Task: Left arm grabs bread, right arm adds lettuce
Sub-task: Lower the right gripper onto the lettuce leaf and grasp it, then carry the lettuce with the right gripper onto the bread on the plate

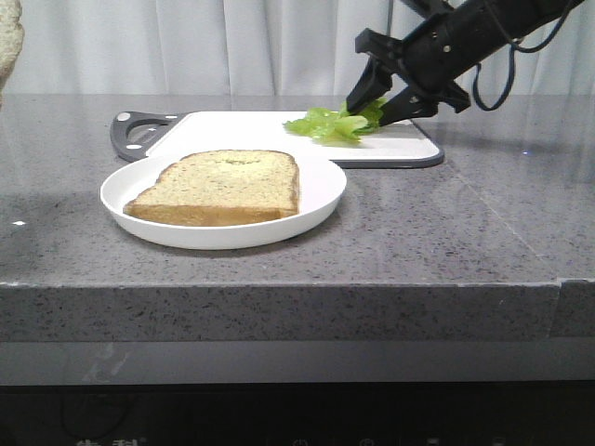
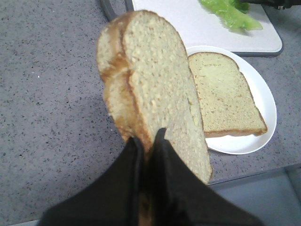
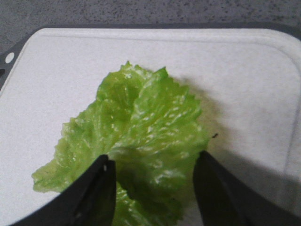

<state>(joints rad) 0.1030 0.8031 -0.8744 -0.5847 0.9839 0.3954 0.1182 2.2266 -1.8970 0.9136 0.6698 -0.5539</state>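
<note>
lettuce (image 3: 136, 141): we see it flat on the cutting board (image 1: 279, 125), upper middle of the front view, right between the spread jaws.
right gripper (image 1: 379, 104): open, straddling the leaf.
left gripper (image 2: 148, 155): clamped on the bread (image 2: 155, 94).

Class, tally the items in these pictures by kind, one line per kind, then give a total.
Bread slices: 2 (one held, one on the plate)
Lettuce leaves: 1
Plates: 1
Cutting boards: 1
Total: 5
</note>
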